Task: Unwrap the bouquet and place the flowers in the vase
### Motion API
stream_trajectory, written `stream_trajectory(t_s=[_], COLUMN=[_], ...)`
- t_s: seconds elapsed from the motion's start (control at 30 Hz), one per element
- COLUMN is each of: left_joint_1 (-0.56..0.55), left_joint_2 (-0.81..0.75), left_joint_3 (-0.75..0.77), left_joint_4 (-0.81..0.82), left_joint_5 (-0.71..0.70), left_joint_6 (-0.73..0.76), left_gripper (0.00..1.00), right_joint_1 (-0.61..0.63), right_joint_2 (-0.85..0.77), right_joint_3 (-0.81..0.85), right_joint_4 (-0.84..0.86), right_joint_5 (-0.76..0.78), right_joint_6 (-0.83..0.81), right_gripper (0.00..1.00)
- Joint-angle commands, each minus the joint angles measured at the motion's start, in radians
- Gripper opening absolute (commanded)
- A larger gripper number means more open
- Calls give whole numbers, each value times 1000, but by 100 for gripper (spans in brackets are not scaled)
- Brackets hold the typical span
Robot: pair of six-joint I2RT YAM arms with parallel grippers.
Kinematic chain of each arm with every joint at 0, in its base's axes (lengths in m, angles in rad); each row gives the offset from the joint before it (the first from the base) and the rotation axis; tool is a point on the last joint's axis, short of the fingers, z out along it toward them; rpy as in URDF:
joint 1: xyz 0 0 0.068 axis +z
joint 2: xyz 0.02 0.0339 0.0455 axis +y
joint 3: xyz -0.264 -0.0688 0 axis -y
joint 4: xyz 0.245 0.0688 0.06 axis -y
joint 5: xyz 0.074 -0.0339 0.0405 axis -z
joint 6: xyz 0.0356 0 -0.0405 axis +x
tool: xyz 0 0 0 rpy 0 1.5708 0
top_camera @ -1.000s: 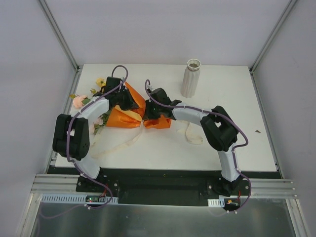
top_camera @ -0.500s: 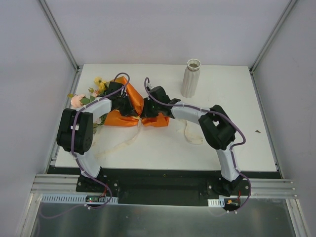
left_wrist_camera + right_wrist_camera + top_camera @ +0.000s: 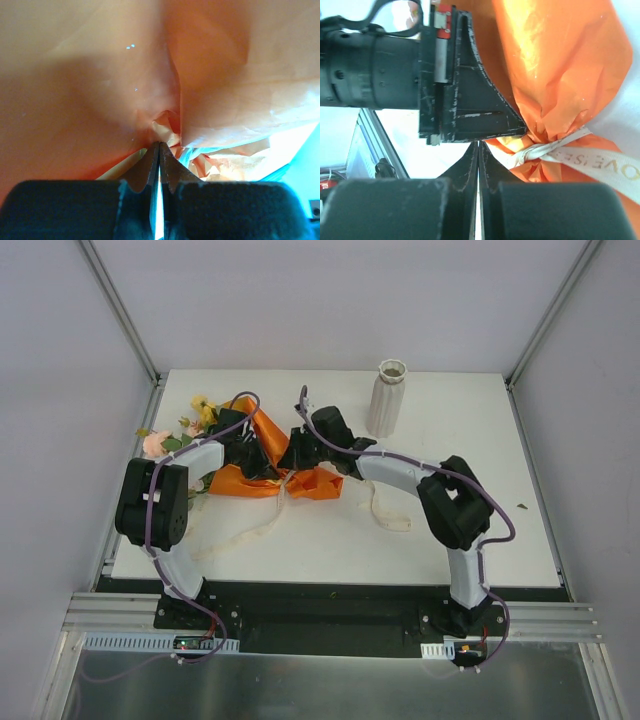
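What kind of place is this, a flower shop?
Probably a robotics lab test cell: a left arm and right arm bolted at a white table, bare grey walls around it, with a bouquet and vase on it.

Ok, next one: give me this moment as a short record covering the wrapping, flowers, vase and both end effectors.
bouquet: lying on the table, left of centre, wrapped in orange paper
ribbon: knotted around the paper's gathered end
flowers: heads poke out at the left, none in the vase
vase: upright at the back, apart from both arms
left end effector: shut, tips against the orange paper; grip unconfirmed
right end effector: shut, tips beside the ribbon knot
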Motion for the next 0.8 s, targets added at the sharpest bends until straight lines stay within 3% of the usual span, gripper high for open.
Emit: stream_trajectory(t_s=[0.0,0.17,0.33,0.77], left_joint_1=[0,8,32,97], left_joint_2=[-3,-73,-154,-18], left_joint_3=[3,37,61,29], left_joint_4=[-16,-33,-64,-45], left_joint_5=[46,81,28,72], left_joint_6=[19,-8,13,18], left_gripper=[0,2,23,18], right_joint_1=[-6,-3,-5,20], right_joint_2=[-110,-72,-61,22], right_joint_3=[11,51,16,79], right_joint_4=[-66,-214,-223,-257], right_joint_5=[75,157,186,162], right_joint_6=[-44,-12,21,12], right_gripper=[3,8,11,17])
